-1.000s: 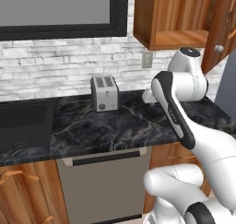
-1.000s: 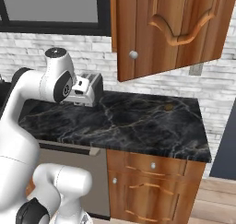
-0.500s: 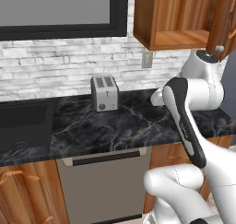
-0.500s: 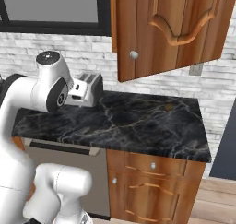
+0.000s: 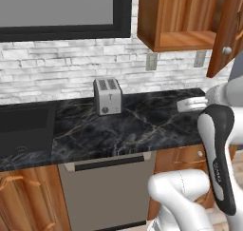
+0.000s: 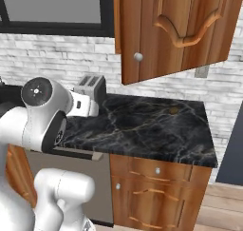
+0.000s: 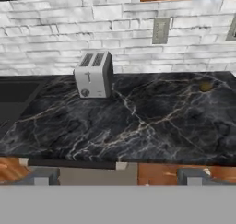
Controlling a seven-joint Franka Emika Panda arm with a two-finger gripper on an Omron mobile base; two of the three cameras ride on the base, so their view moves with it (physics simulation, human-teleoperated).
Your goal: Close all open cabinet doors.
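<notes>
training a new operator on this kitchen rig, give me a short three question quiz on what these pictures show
1. True or false: the tall reddish-brown wooden cabinet door with the round silver knob stands swung open from its cupboard.
2. Multiple choice: what stands on the black marble counter against the white brick wall? A) a kettle B) a silver two-slot toaster C) a blender
3. Fill in: the gripper hangs over the counter's front edge with its jaws ____ and nothing between them.

Key: 1 true; 2 B; 3 open
</notes>
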